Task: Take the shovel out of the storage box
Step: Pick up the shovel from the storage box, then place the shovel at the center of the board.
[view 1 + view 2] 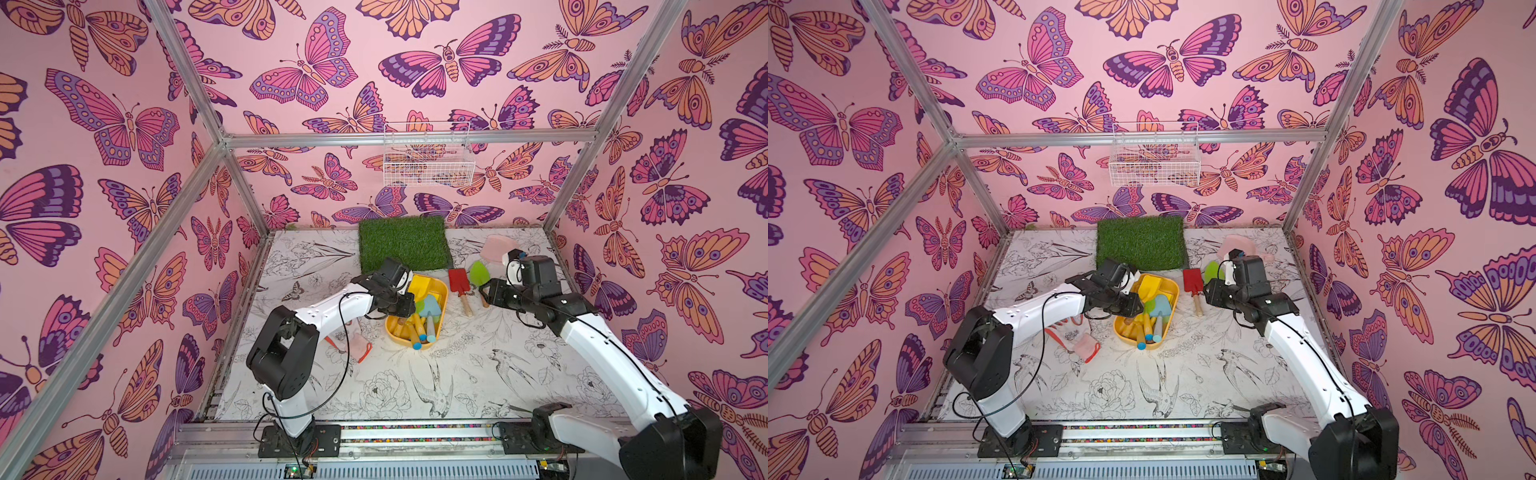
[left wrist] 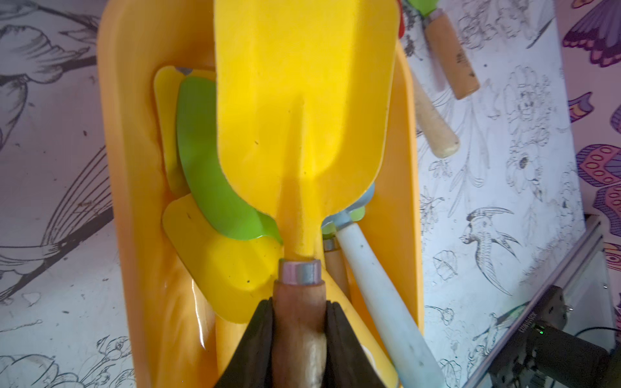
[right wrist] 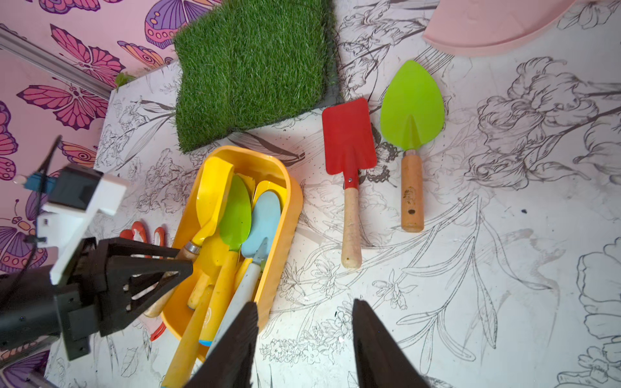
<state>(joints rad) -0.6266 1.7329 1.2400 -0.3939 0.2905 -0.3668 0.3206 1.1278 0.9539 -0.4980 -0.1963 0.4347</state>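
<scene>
The yellow storage box (image 1: 443, 291) (image 1: 1174, 291) lies mid-table and holds several toy shovels. My left gripper (image 2: 299, 305) (image 1: 405, 308) is shut on the wooden handle of the yellow-bladed shovel (image 2: 302, 100) (image 3: 211, 195), just behind its metal collar. That shovel's blade (image 1: 419, 286) rests over the box's far end, on top of a green blade (image 2: 201, 161) and a blue shovel with a white handle (image 2: 376, 285). My right gripper (image 3: 304, 305) (image 1: 490, 292) is open and hovers over bare table beside the box's right rim (image 3: 289, 215), with nothing between its fingers.
A red shovel (image 3: 349, 141) and a green trowel (image 3: 411, 107) lie on the table to the right of the box. Behind them are a grass mat (image 3: 252, 67) and a pink dish (image 3: 487, 23). A red-trimmed glove (image 1: 358, 345) lies left of the box. A white wire basket (image 1: 428, 166) hangs on the back wall.
</scene>
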